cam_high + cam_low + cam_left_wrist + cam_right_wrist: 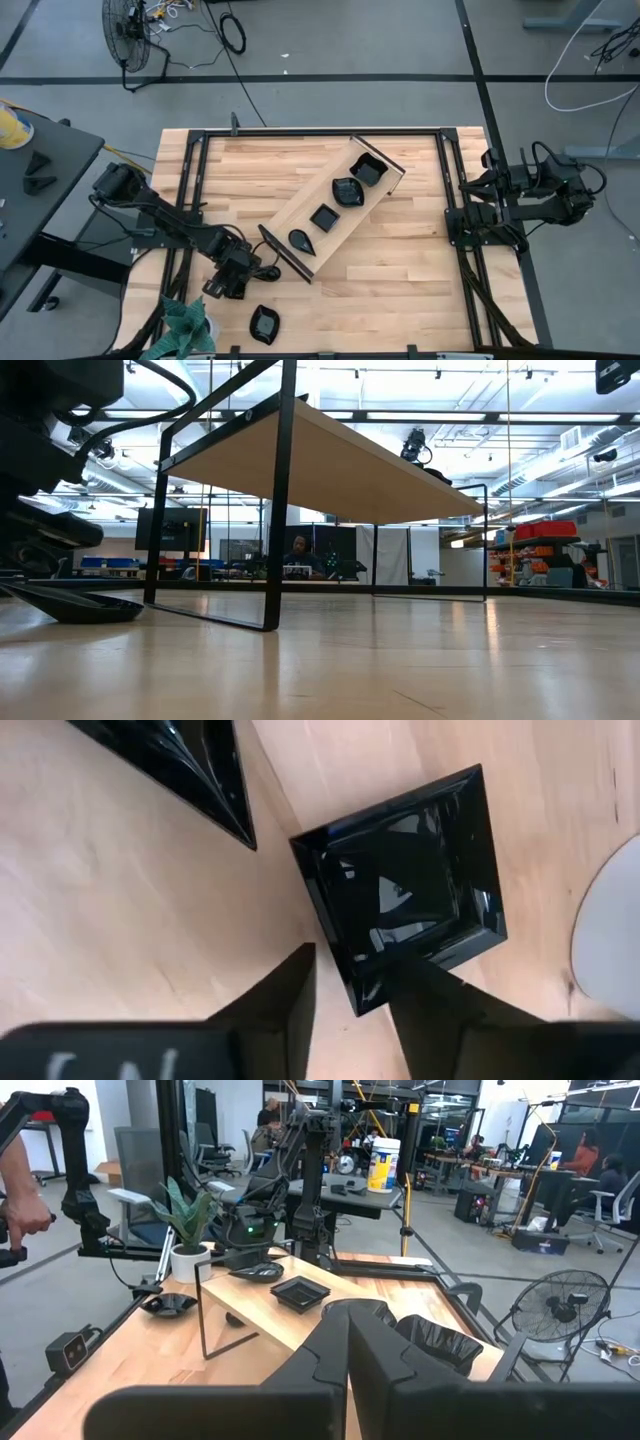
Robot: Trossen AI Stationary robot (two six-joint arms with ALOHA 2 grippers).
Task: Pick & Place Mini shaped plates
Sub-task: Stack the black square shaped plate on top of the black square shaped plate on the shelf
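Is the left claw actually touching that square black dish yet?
Touching. The left wrist view shows the left gripper straddling the square dish's corner, one finger against its rim.

Grey floor (400, 50) with dark seams; pedestal fan (128, 35) upper left of high view; white cable (580, 70) upper right. Ceiling strip lights (400, 375); office chairs (605, 1205), seated person (578, 1155) far right.
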